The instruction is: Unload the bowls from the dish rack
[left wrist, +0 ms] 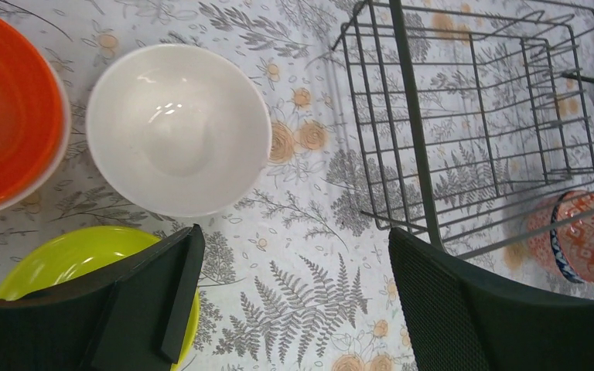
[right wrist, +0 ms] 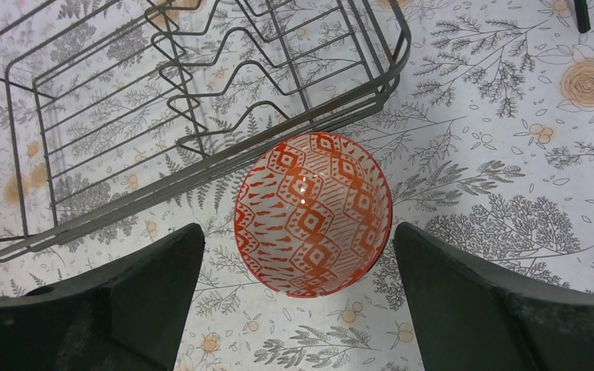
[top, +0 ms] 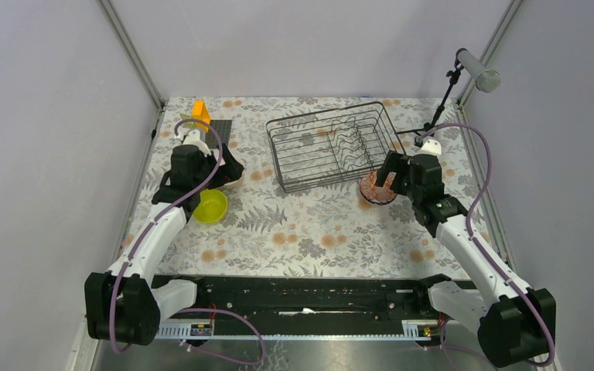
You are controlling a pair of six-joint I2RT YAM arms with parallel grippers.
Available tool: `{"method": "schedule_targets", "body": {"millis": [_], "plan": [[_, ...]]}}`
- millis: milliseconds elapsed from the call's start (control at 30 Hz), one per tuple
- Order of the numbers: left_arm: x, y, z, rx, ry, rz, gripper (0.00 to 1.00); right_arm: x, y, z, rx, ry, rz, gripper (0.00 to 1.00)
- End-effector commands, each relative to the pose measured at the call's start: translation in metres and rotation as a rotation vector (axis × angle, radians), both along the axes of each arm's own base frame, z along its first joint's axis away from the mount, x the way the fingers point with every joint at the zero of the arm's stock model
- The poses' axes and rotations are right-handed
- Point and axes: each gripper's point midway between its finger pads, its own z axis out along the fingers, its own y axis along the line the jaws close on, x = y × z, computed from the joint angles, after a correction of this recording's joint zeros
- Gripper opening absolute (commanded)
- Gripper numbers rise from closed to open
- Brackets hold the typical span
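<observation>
The dark wire dish rack (top: 332, 147) stands at the back centre; no bowl shows inside it in any view. My left gripper (left wrist: 294, 301) is open and empty above the cloth, left of the rack (left wrist: 472, 116). Beside it stand an orange bowl (left wrist: 8, 108), a cream bowl (left wrist: 178, 127) and a yellow-green bowl (left wrist: 62, 259). My right gripper (right wrist: 298, 301) is open, hovering just short of a red-patterned bowl (right wrist: 313, 212) that sits upright on the cloth against the rack's (right wrist: 193, 100) near right corner. The second orange bowl and the blue-and-white bowl cannot be made out.
A small orange block (top: 199, 110) and a flat dark plate (top: 218, 131) lie at the back left. A microphone on a stand (top: 476, 69) rises at the back right. The yellow-green bowl (top: 211, 206) sits by the left arm. Walls close in on both sides.
</observation>
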Motion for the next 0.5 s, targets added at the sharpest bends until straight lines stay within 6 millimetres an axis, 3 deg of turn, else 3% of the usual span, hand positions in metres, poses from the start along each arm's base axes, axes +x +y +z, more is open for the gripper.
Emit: {"method": "schedule_targets", "body": {"millis": [0,233,467], "plan": [[0.005,-0.015,0.021,-0.036,-0.102,-0.070,0.94,0.012,0.007,0.006,-0.029,-0.025,0.060,0.98],[0.003,-0.029,0.021,-0.070,-0.104,-0.136,0.93,0.029,-0.018,-0.007,-0.248,0.029,0.038,0.98],[0.004,-0.034,0.019,-0.072,-0.102,-0.157,0.92,0.050,-0.017,-0.020,-0.307,0.076,0.052,0.98]]}}
